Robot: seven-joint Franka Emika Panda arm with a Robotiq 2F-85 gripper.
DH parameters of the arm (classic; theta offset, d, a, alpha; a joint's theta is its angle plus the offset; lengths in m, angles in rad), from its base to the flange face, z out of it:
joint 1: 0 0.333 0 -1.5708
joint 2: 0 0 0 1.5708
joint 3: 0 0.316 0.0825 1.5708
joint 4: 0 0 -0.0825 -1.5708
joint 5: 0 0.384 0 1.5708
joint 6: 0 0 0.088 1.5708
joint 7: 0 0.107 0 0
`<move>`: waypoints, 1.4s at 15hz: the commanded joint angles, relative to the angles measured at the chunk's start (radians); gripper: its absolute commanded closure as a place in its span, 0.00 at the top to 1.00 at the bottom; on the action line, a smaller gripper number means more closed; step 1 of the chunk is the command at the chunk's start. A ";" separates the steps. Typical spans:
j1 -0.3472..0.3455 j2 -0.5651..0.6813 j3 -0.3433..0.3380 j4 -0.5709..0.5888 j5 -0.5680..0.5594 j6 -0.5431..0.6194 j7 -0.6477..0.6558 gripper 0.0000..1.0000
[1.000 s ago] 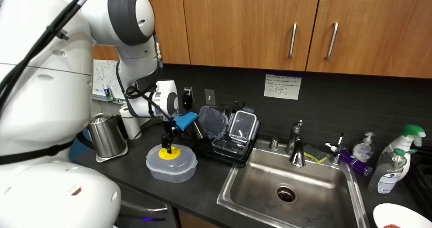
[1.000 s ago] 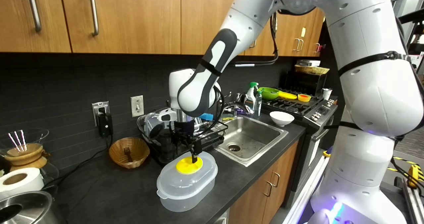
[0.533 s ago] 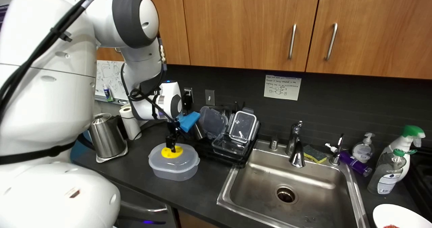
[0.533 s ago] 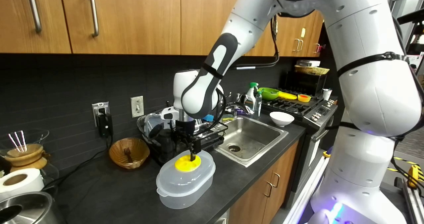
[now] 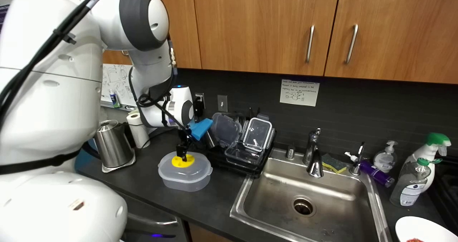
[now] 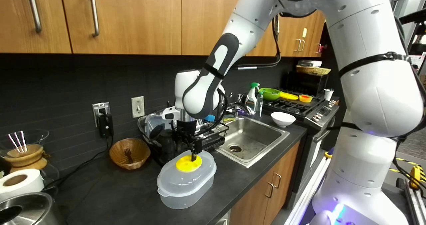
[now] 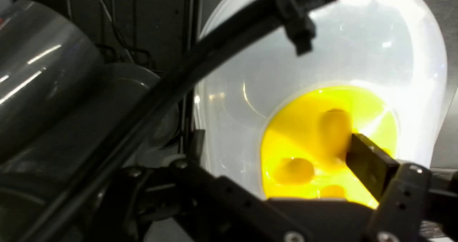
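Note:
A translucent oval container [image 5: 184, 174] with a matching lid sits on the dark counter, in both exterior views. The lid bears a round yellow disc [image 6: 188, 163] with several dimples or holes. My gripper [image 7: 275, 139] comes down over it, open, its fingers wide apart. One of the fingers [image 7: 372, 163] reaches down to the yellow disc and appears to touch it. The other of the fingers [image 7: 198, 145] stands past the lid's edge, on the dish rack side. Nothing is gripped between them. A dark cable [image 7: 214, 52] crosses the wrist view and hides part of the lid.
A black dish rack [image 6: 213, 136] with clear boxes [image 5: 257, 134] stands right behind the container. The sink [image 5: 304, 199] and faucet [image 5: 315, 156] lie beyond it. A kettle [image 5: 113, 143], paper towel roll [image 5: 137, 129] and wicker basket [image 6: 129, 153] are also on the counter.
The gripper and the container have shifted together slightly toward the back wall, mostly in the first half second. Since then they have hardly moved. The fingers stay spread.

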 commanded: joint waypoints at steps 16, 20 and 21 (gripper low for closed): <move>-0.027 -0.065 0.021 -0.060 0.044 -0.016 0.019 1.00; -0.034 -0.085 0.033 -0.075 0.050 -0.092 -0.008 1.00; -0.031 -0.092 0.032 -0.081 0.048 -0.103 -0.007 1.00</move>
